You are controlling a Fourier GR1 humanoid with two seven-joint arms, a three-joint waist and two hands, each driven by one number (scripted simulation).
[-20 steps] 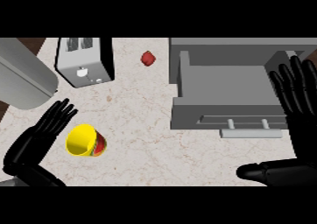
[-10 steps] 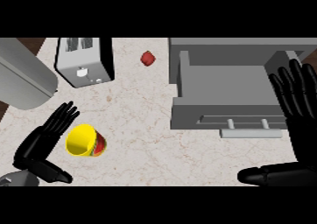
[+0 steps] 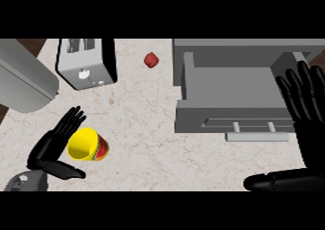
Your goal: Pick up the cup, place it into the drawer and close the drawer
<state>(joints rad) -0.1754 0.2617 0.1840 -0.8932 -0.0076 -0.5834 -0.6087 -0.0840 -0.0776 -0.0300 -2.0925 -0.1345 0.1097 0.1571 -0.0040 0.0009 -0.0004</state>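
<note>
Grey toaster (image 3: 87,63) behind cup (image 3: 87,145)

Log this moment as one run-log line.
stage: pre-grasp | cup: on counter, ungrasped | left hand: open, beside cup | drawer: open | right hand: open, resting at drawer's right side
</note>
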